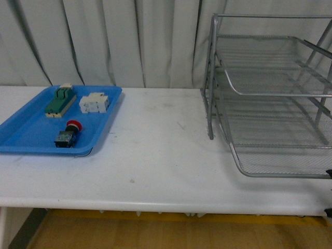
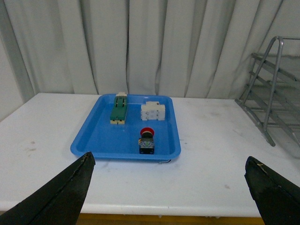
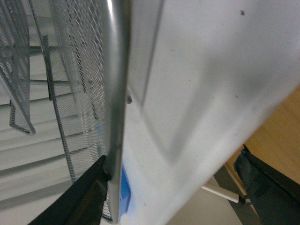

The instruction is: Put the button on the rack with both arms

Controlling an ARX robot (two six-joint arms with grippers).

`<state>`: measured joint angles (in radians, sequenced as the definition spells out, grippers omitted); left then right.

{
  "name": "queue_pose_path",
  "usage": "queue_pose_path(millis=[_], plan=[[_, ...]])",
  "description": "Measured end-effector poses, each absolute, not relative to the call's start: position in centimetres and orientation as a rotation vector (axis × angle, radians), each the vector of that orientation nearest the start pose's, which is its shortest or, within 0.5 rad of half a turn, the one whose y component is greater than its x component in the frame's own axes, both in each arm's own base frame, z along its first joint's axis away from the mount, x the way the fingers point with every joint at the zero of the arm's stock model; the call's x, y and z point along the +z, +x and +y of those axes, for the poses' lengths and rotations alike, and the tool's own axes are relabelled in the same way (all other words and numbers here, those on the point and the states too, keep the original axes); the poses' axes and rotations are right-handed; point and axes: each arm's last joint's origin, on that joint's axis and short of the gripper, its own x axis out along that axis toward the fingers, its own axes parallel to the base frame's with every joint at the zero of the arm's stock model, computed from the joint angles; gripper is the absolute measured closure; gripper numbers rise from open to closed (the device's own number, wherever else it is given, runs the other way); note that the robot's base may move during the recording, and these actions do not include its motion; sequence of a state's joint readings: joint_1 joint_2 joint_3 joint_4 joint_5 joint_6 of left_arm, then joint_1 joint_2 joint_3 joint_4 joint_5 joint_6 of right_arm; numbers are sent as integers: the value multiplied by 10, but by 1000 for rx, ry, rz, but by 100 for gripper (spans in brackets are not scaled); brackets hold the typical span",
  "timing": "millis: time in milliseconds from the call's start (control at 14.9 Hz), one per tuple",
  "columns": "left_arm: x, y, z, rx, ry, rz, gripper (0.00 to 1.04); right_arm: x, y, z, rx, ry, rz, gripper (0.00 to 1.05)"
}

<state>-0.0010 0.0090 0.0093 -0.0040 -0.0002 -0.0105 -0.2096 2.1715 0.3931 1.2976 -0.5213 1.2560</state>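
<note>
I'm holding my right gripper (image 3: 172, 155) wide apart, the rack rim tube running between the two dark fingers (image 3: 77, 201). One finger is lying right beside the rack (image 3: 115, 70) rim tube, maybe touching it, too blurred to tell. The other is hanging well apart, out over the wooden floor (image 3: 281, 122). The rack's mesh trays are filling one side, with pale curtain (image 3: 28, 159) showing behind them. The white table (image 3: 197, 70) is running along the tube's other side. A small blue patch (image 3: 125, 187) is peeking out just beside the tube, near that first finger.
</note>
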Motion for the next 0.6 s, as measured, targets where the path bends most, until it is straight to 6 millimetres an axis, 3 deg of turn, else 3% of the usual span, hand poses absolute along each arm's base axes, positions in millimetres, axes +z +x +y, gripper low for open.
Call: queue_pose_path(millis=[134, 335, 603], plan=[[166, 98, 0, -1, -10, 4, 7, 29, 238, -36, -30, 1389, 631, 5], [166, 98, 0, -1, -10, 4, 7, 34, 227, -37, -29, 1392, 637, 7], [166, 98, 0, -1, -10, 4, 7, 72, 203, -40, 57, 1353, 516, 6]])
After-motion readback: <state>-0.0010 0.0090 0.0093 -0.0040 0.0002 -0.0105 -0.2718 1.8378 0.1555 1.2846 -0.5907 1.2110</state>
